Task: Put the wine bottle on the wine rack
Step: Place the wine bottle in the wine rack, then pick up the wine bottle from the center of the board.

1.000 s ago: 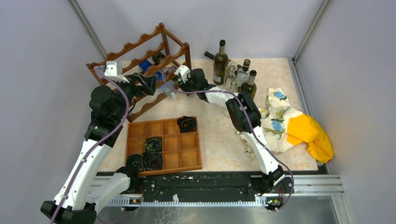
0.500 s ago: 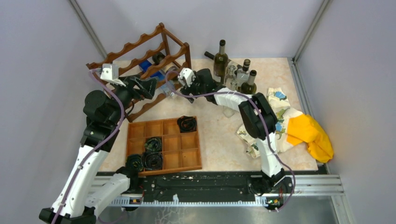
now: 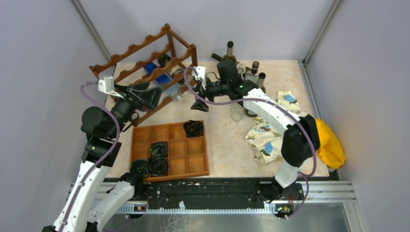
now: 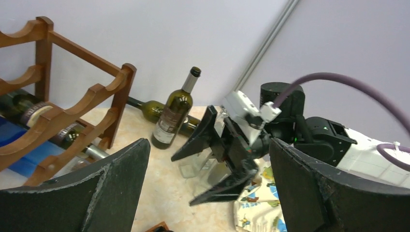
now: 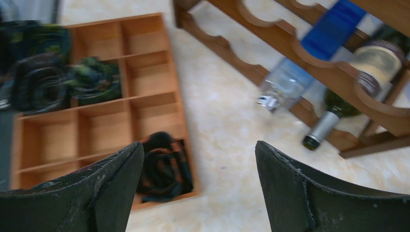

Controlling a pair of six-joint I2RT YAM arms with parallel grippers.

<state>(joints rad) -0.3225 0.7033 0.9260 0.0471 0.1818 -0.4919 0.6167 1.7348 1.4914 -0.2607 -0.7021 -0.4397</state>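
- Wine bottle (image 5: 333, 104): dark green glass with a pale label. It lies on its side in the bottom tier of the wine rack (image 3: 141, 47), cradled in a scallop with its neck poking out over the front rail.
- A clear bottle (image 5: 283, 84) lies in the next scallop of that tier, just beside it, with a blue object behind them in the frame.
- Right gripper (image 3: 199, 96): jaws spread and holding nothing. It hangs over bare tabletop between the rack and the standing bottles (image 3: 230, 48).
- Left gripper (image 3: 151, 93): jaws spread wide, also holding nothing. It points at the rack's near end, close to it but apart.
- Step in hand, as a judgement: the placing looks done, and this is the let-go and retreat.
- Next move: both arms need only pull clear. The right wrist should keep off the upright bottles close behind it, and the left off the rack's rail.
- Against a second ago: the right gripper was pressed up to the rack's front by the bottle necks with its jaws narrower. It has since swung back toward mid-table and opened.
- The left gripper has drawn back a little too, and more of the patterned cloth (image 3: 263, 140) now shows, as the right arm has shifted.
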